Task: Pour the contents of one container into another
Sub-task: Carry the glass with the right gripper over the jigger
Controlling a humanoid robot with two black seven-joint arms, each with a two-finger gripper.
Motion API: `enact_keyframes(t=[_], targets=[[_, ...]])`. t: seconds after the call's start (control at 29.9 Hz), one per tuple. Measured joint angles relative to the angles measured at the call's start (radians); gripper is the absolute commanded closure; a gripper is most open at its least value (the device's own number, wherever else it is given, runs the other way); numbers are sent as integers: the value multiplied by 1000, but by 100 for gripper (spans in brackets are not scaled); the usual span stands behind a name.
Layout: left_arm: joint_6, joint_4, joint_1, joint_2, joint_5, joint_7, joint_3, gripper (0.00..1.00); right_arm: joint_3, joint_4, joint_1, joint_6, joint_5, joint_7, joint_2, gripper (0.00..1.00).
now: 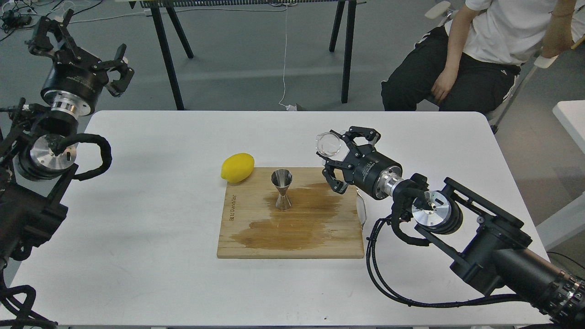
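Bright, even overhead light, soft faint shadows on the white table [151, 192], mild glare on the jigger [282, 189], focus sharp throughout.

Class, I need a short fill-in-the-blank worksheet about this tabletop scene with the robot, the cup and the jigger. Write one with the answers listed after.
1. The right pincer holds a clear glass cup with its mouth facing ____.
2. The steel jigger stands upright on the wooden ____.
3. The yellow lemon lies at the board's far ____ corner.
4. The left pincer is raised and holds ____.

Answers: up; board; left; nothing
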Motion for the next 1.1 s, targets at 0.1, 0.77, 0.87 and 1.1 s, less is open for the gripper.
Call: enact_keyframes(t=[0.1,0.77,0.87,1.1], targets=[[5,1,0,0,1,0,0,0,-57,-7,52,-21,-61,2,10,64],[7,2,2,1,4,-2,-2,0,-125,-80,85,-75,-460,2,108,64],[7,2,2,1,4,-2,-2,0,-137,-93,85,-75,-514,2,109,64],[7,2,2,-1,4,-2,-2,0,-170,-99,81,-76,-604,19,110,64]])
